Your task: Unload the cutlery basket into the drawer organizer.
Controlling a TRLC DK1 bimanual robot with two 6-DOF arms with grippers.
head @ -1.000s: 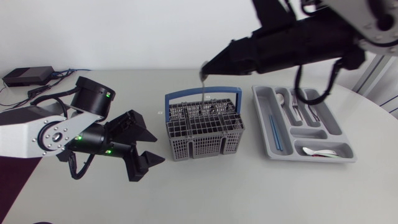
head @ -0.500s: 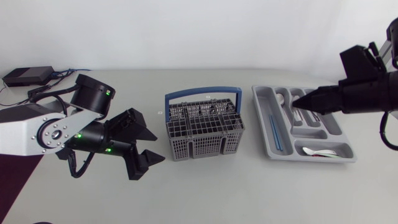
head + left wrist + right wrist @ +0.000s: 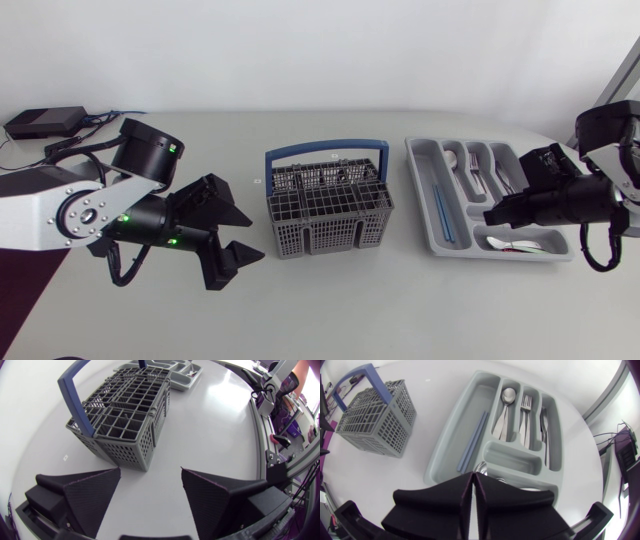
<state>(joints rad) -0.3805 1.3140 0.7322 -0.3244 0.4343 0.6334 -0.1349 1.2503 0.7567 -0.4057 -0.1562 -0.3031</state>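
The grey cutlery basket (image 3: 328,212) with its blue handle stands mid-table, and its cells look empty in the left wrist view (image 3: 127,420). To its right lies the grey drawer organizer (image 3: 497,214) (image 3: 442,460). My right gripper (image 3: 488,215) (image 3: 472,476) hangs low over the organizer's wide front compartment, shut on a spoon (image 3: 481,466). Only the spoon's shiny rounded end shows at the fingertips. My left gripper (image 3: 255,237) (image 3: 151,471) hangs open and empty above the table left of the basket.
The organizer holds two blue chopsticks (image 3: 472,442), spoons (image 3: 505,415), forks (image 3: 526,415) and knives (image 3: 545,430). More spoons (image 3: 515,243) lie in its front compartment. A black box with cables (image 3: 45,122) is at the back left. The table edge curves close to the organizer's right.
My right arm carried the spoon from above the basket across to the organizer and came down over its front compartment. The left arm has stayed still.
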